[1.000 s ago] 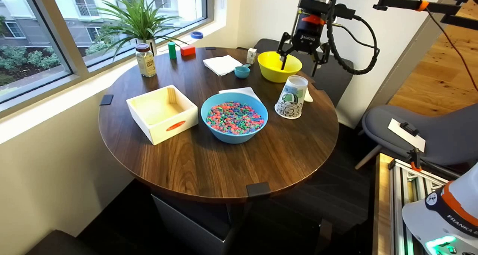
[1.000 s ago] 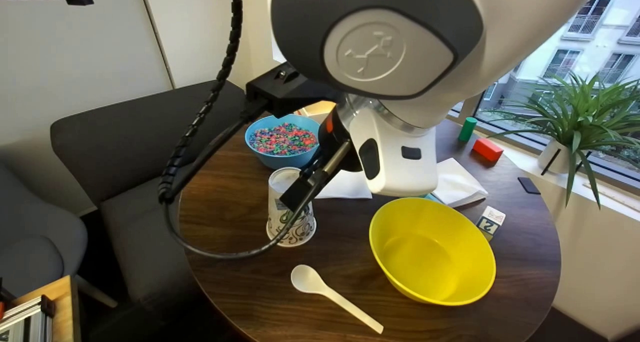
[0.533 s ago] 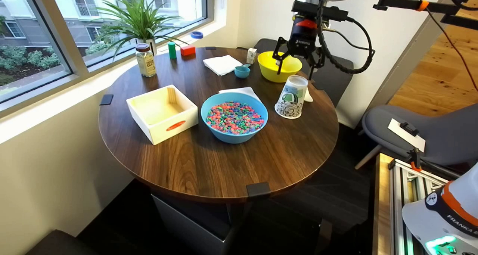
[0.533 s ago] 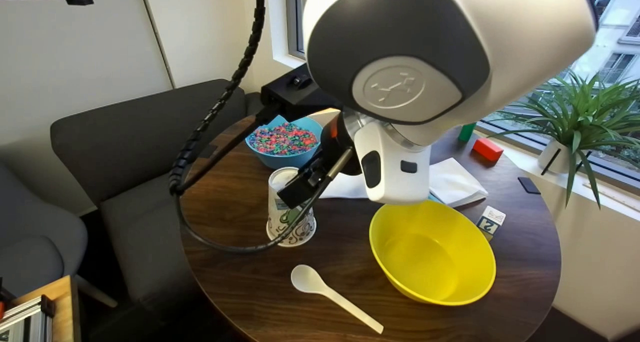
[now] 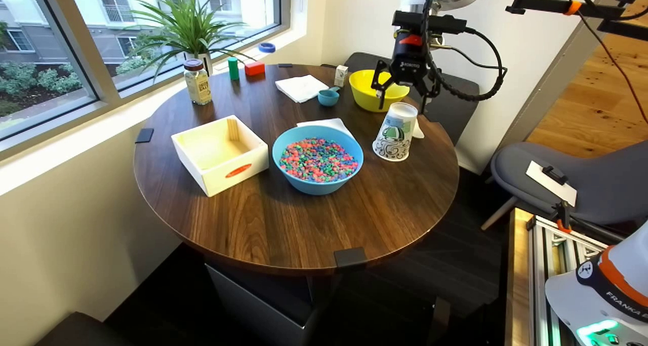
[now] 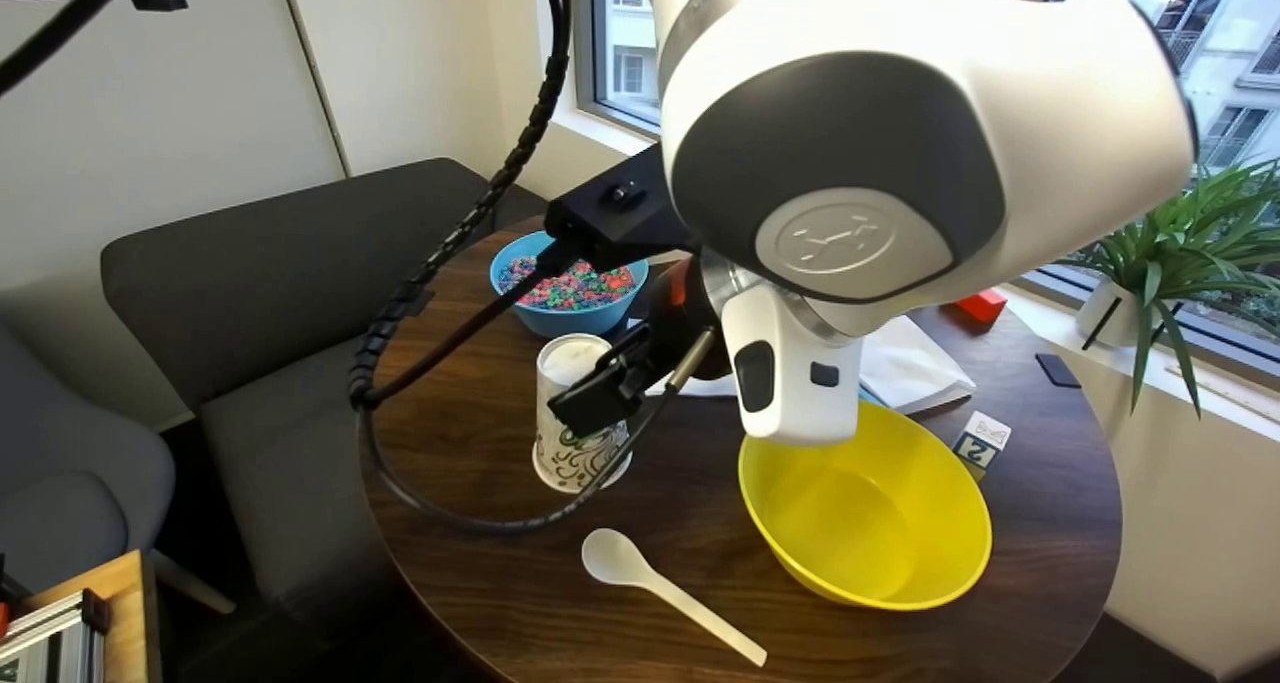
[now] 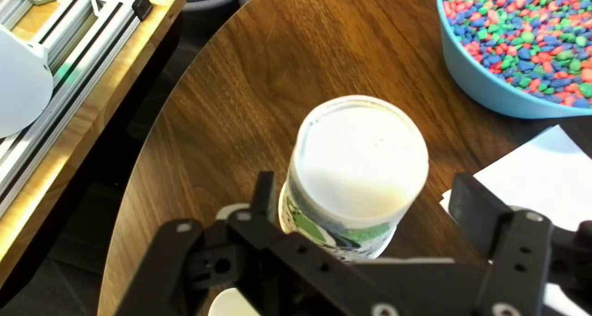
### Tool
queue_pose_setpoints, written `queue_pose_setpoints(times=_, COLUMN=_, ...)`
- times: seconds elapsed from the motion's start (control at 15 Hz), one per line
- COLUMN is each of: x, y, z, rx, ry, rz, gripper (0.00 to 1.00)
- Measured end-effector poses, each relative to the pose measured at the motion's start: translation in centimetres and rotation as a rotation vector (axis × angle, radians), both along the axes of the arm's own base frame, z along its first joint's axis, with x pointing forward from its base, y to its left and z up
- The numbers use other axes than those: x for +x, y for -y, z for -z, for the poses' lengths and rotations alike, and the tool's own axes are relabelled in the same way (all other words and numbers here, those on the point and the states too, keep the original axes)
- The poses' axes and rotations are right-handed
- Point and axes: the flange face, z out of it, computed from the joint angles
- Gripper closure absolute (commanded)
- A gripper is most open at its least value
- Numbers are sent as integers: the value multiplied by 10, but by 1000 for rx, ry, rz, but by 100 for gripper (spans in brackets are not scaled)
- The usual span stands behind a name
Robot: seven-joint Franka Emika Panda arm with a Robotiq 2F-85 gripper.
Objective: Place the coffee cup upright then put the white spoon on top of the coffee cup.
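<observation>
Wrist view: A tall, tapered white disposable-style cup with teal-green print (image 7: 357,168) is seen mouth-down on a round, dark-brown wooden table (image 7: 231,121), its long axis vertical, its closed narrow end uppermost. It is framed between the widely parted fingers (image 7: 471,209) of a black two-fingered robot claw (image 7: 365,193), nearer the finger at frame left; nothing is gripped.

In an exterior view, the claw is pictured in front of a round yellow plastic-looking bowl (image 5: 362,96), just beyond the cup, with its fingers pointed downward.

In an exterior view, the cup is partly hidden behind the claw, and a slim, white plastic-looking spoon (image 6: 665,589) is shown lying near it on the table, scoop end toward the cup; whether claw and cup touch cannot be told from there. By appearances, the cup is to be grasped first, its tapered sides straddled by the claw, and turned over; the spoon would be taken afterward.
</observation>
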Motion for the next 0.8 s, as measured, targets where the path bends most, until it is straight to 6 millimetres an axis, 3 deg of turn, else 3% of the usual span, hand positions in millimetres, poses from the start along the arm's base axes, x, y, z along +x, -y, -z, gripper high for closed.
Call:
queue_pose_setpoints(times=0.07, x=0, y=0, z=1, rx=4, ry=-5, rz=-2, gripper=17)
queue_pose_setpoints(times=0.13, x=1, y=0, z=1, rx=8, ry=-9, rz=-3, gripper=10)
queue_pose_setpoints(times=0.47, x=4, y=-2, z=2, rx=27, ry=-12, rz=-3, gripper=33)
queue_pose_setpoints(times=0.6, x=5, y=-2, z=2, rx=31, ry=-11, rz=-1, gripper=49)
queue_pose_setpoints(times=0.8, x=6, y=-2, z=1, rx=37, ry=-9, rz=3, gripper=46)
